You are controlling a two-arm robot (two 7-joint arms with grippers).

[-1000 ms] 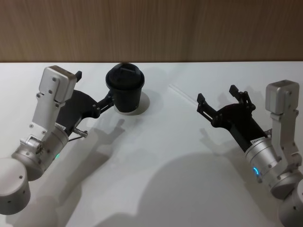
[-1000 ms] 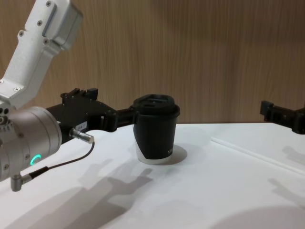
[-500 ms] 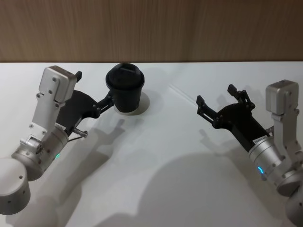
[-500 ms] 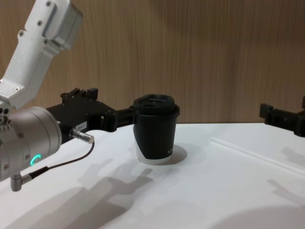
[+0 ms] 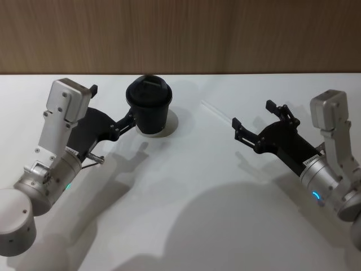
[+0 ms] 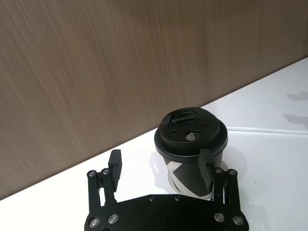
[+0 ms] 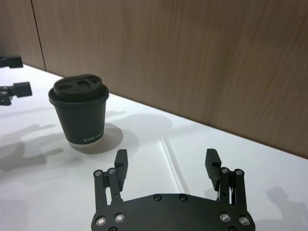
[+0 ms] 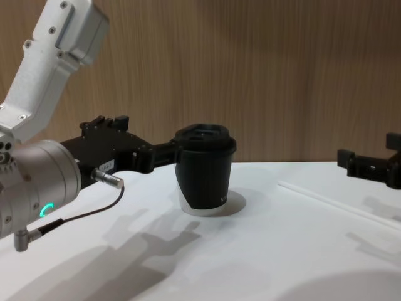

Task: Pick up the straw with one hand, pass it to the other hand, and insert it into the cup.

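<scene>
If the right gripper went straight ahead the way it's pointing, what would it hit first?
Likely the straw, lying on the table ahead between the open fingers of the right gripper, though its height is unclear. The cup stands aside.

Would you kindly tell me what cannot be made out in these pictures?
- The straw's near end: head view, the right gripper covers it; chest view, the right edge cuts it off.
- Whether the left gripper touches the cup: head view, black on black.
- The cup's base: left wrist view, the gripper's body hides it.
</scene>
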